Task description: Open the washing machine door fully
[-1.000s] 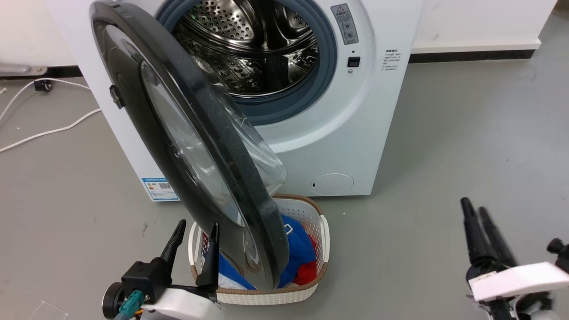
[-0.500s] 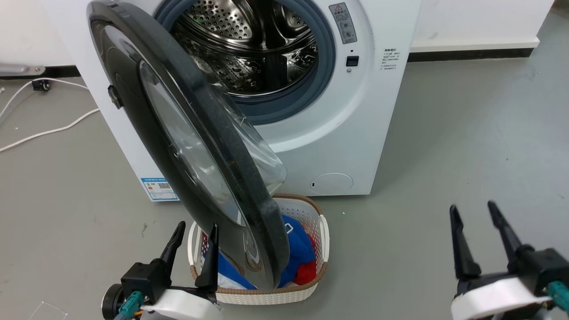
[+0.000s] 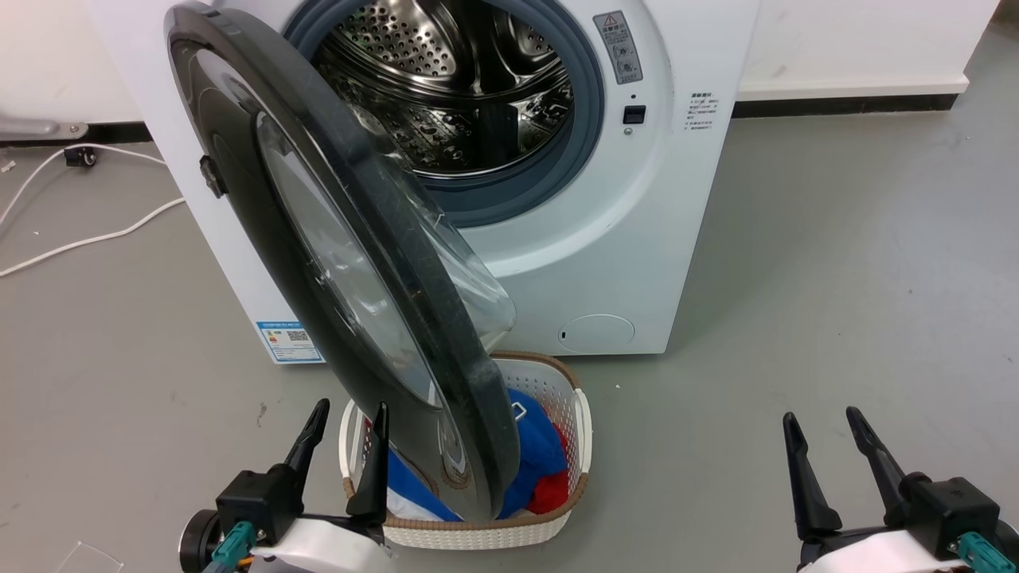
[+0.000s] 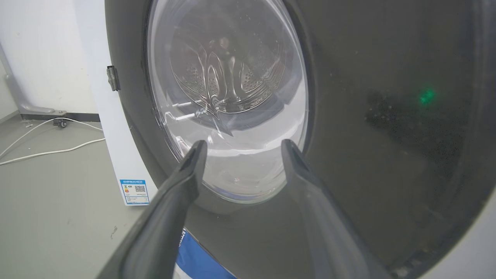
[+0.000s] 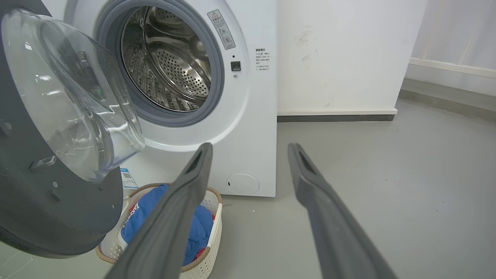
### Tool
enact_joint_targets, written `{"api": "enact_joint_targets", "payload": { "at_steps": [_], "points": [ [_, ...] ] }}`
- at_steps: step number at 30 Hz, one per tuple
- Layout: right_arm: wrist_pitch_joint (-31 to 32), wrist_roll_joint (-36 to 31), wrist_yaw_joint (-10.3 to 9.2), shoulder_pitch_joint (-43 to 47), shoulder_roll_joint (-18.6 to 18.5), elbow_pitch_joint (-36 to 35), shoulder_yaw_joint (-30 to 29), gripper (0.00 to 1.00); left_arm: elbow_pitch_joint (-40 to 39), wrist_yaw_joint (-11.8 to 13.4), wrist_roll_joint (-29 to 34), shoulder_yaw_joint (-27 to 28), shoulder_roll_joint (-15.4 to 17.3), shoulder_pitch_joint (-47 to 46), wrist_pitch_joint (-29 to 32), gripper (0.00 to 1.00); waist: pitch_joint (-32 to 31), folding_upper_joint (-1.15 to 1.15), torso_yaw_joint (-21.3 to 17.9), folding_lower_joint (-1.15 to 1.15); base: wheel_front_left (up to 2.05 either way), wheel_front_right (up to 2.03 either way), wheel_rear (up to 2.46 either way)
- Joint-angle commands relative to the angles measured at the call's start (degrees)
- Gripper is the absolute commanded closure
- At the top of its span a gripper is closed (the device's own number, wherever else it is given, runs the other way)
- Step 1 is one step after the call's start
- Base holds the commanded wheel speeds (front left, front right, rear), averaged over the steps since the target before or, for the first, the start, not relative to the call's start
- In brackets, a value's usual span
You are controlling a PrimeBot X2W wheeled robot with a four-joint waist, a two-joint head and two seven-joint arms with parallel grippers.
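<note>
The left gripper (image 3: 349, 409), fingers spread and empty, points at the door (image 3: 342, 263) close ahead of it, which stands half open over a basket (image 3: 585, 430), well left of the right gripper (image 3: 821, 417), also spread and empty.

The washing machine door (image 3: 334, 239) hides the left half of the laundry basket (image 3: 583, 414) at its 6 o'clock, along with most of the clothes (image 3: 535, 446). The drum (image 3: 446, 87) is cropped at the head view's 12 o'clock. Print on the warning sticker (image 3: 623, 46) (and the label (image 3: 288, 338) at the door's 7 o'clock) is too small to read.
</note>
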Motion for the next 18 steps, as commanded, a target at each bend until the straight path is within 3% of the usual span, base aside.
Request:
{"api": "enact_joint_targets", "payload": {
  "at_steps": [1,7,8,9,18],
  "points": [
    [-0.3,0.3,-0.01,0.2,0.2,0.2,0.0,0.0,0.1,-0.1,0.1,0.0,0.3,-0.6,-0.1,0.0,-0.1,0.0,0.0,0.0,0.0,0.0,0.0],
    [-0.7,0.6,-0.01,0.2,0.2,0.5,-0.1,0.0,1.0,-0.1,-0.2,-0.5,0.3,-0.7,-0.1,0.03,-0.3,0.0,0.2,0.0,0.0,0.0,0.0],
    [-0.7,0.6,-0.01,0.2,0.2,0.6,0.0,0.0,1.2,-0.1,-0.3,-0.5,0.3,-0.8,-0.1,0.57,-0.3,0.0,0.2,0.0,0.0,0.0,0.0],
    [-0.6,0.6,-0.01,0.3,0.2,0.6,0.0,0.0,1.4,-0.1,-0.3,-0.5,0.3,-0.9,-0.1,1.0,-0.4,0.0,0.2,0.0,0.0,0.0,0.0],
    [-0.6,0.8,-0.01,0.1,0.2,0.8,0.4,0.0,1.9,-0.1,-0.3,0.2,0.6,-2.1,-0.1,1.0,-0.3,0.0,0.1,0.0,0.0,0.0,0.0]
  ]
}}
